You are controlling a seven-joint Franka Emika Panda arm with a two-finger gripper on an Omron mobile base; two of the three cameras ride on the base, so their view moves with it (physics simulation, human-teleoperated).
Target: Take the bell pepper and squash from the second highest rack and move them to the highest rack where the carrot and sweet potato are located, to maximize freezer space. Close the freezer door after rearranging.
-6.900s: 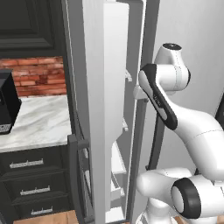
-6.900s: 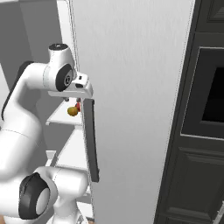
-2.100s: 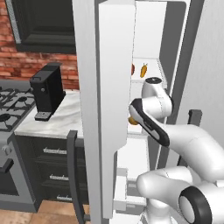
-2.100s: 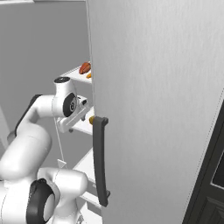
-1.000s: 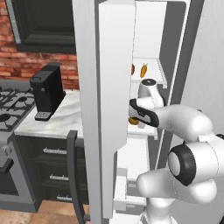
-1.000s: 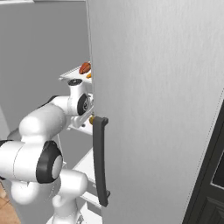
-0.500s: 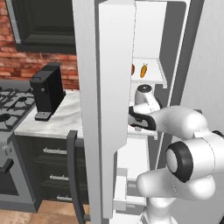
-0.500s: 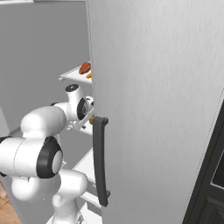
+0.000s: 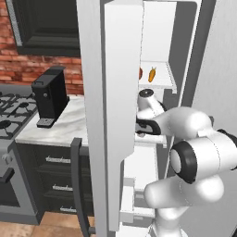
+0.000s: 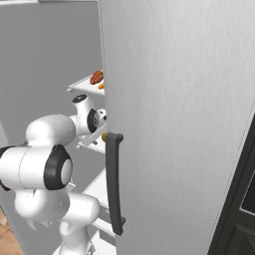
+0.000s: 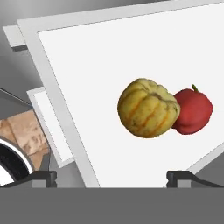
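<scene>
As the arm has folded lower, the gripper (image 11: 112, 177) gapes empty above the squash (image 11: 148, 107).

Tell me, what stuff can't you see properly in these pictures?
- Sweet potato: left base view, mostly hidden by the freezer door.
- Bell pepper: hand view, partly behind the squash.
- Carrot: right base view, mostly cut off by the door's edge.
- Gripper: hand view, just the fingertips show.

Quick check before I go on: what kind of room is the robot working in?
A home kitchen, by the look of it: an open freezer with vegetables on its white shelves, a gas stove and a coffee machine on the marble counter.
</scene>
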